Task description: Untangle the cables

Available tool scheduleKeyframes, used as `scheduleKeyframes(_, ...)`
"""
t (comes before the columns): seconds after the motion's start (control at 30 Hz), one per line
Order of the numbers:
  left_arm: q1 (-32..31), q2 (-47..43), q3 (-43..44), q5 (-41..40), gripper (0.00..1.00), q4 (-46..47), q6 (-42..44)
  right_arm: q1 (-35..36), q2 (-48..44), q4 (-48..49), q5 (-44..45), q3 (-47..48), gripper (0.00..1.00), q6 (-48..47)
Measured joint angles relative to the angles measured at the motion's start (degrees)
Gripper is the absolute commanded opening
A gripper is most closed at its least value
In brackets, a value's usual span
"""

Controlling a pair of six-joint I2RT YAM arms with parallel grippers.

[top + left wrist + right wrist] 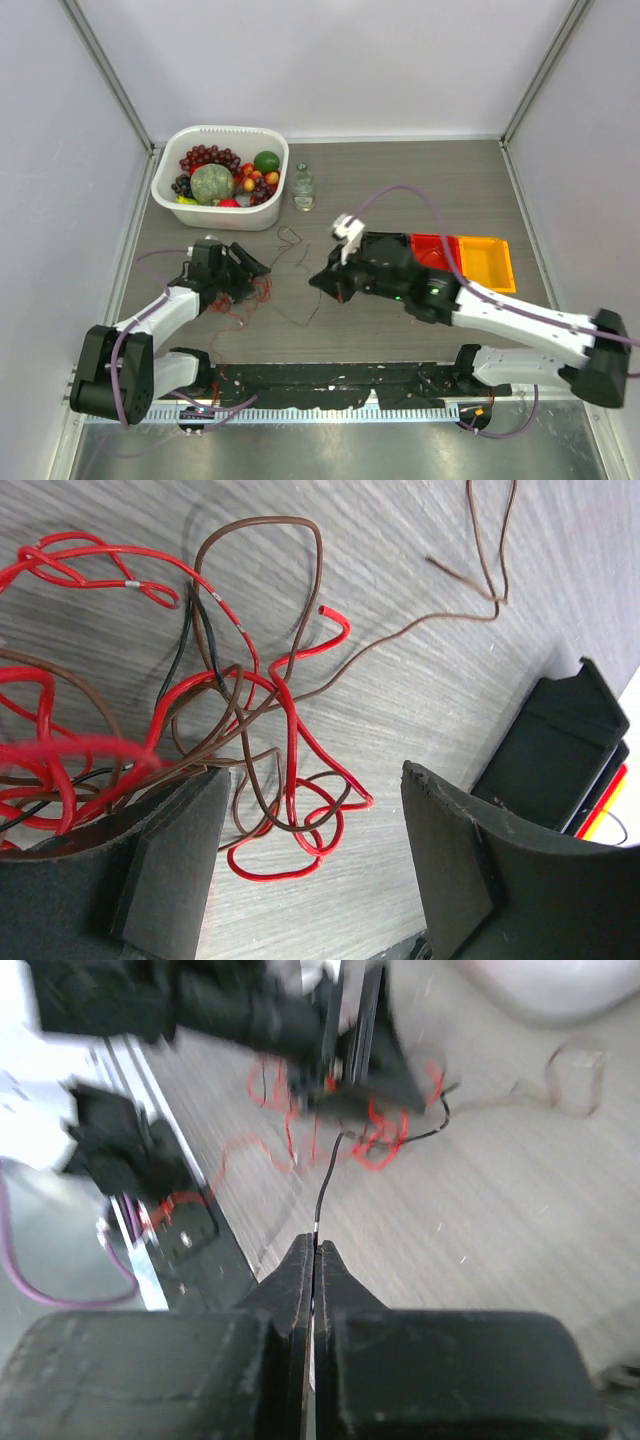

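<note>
Right wrist view — right gripper [313, 1260] pinched tight on one dark strand [322, 1175], leading off to the cables [340, 1125] by the left arm. Left gripper [310, 825] spread wide, grasping nothing, straddling the clump's edge. Risk: with nothing pinning the clump, could drag the whole lot right instead of freeing the strand — or cinch the crossings tighter. Could also slip from the pinch, being so thin. Cables: thin red and brown loops, heavily crossed, on the left of the table [400, 190], brown tails trailing right and far.
</note>
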Motion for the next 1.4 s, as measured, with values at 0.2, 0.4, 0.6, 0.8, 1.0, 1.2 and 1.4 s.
scheduleKeyframes(0.2, 1.68, -1.64, -1.99, -1.7, 0.76, 3.1, -0.76, -0.07, -15.23, -9.84, 13.66, 9.6, 0.01, -1.33)
scheduleKeyframes(0.4, 2.49, -5.7, -3.15, -5.18, 0.77, 0.72, 0.28, -0.22, -18.71, -18.03, 24.0, 23.58, 0.01, -4.35)
scheduleKeyframes(0.6, 3.41, -8.9, -3.19, -7.56, 0.78, -3.58, 2.14, -0.22, -21.66, -23.12, 29.05, 34.64, 0.01, -8.07)
scheduleKeyframes(0.8, 3.98, -9.97, -3.19, -8.0, 0.78, -5.4, 3.02, -0.22, -27.15, -25.33, 38.53, 41.27, 0.01, -12.63)
scheduleKeyframes(1.0, 4.85, -10.49, -3.06, -7.96, 0.78, -6.54, 4.15, -0.24, -29.33, -26.71, 48.11, 46.66, 0.01, -17.05)
scheduleKeyframes(1.2, 5.44, -10.51, -2.32, -7.76, 0.78, -8.33, 5.68, -0.26, -29.31, -28.92, 52.3, 47.63, 0.01, -19.76)
scheduleKeyframes(1.4, 6.27, -11.34, -2.16, -7.26, 0.78, -10.12, 7.08, -0.26, -31.45, -29.27, 53.35, 48.13, 0.01, -21.81)
